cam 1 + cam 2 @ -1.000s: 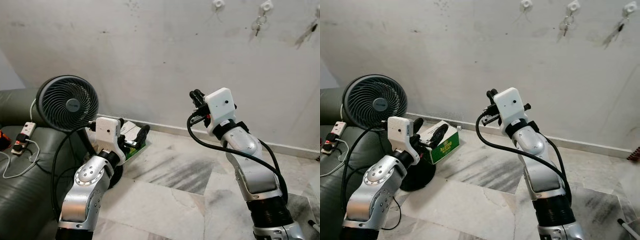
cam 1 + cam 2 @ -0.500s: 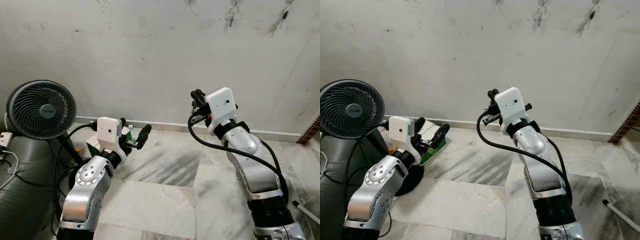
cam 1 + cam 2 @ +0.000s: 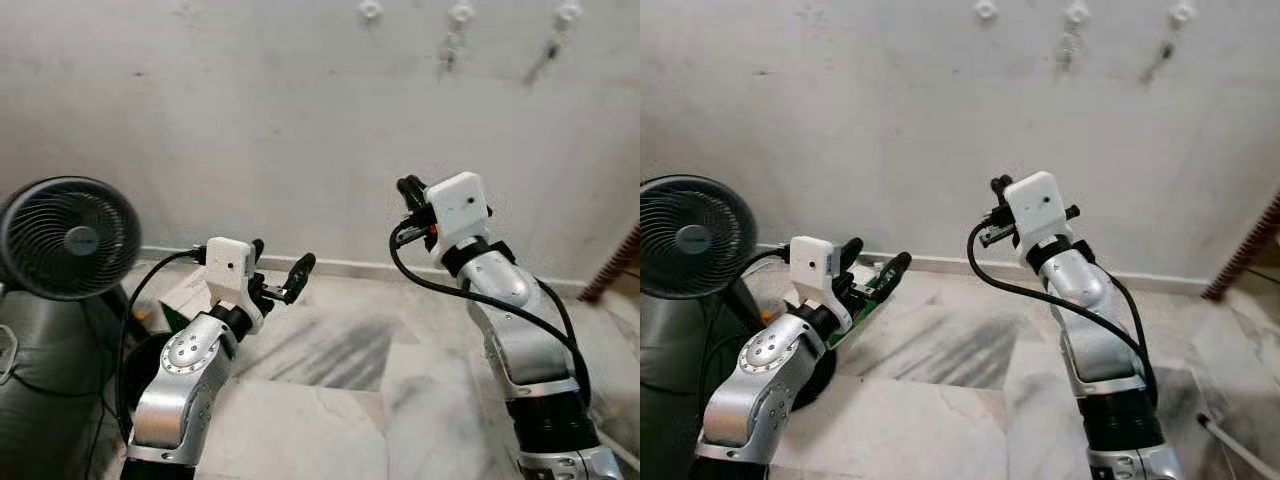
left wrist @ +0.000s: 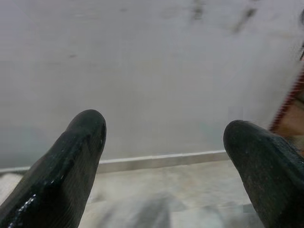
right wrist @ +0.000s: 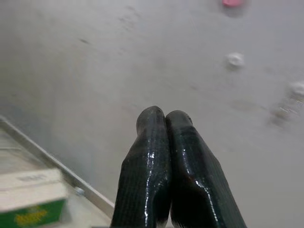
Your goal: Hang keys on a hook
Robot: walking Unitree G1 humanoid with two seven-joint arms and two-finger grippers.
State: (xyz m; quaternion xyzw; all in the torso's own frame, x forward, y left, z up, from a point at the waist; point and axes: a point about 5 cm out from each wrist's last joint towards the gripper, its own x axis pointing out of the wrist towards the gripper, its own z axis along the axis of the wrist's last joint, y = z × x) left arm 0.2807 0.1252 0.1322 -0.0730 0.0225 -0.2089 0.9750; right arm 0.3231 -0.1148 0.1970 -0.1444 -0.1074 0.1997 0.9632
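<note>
Approaching row of small white wall hooks (image 3: 461, 13) | right gripper (image 5: 164, 118) pinched together below hooks, left gripper (image 4: 164, 142) spread wide | next: raise, align.

Three hooks (image 3: 461, 13) in row high on wall (image 3: 250, 120); keys (image 3: 447, 52) under middle one. Fan (image 3: 66, 238) far left, box (image 3: 180, 300) on floor (image 3: 340, 390) beside it, below wall.

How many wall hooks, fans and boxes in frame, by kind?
Small white wall hooks: 3
Round black floor fan: 1
Green and white cardboard box: 1
Total: 5
</note>
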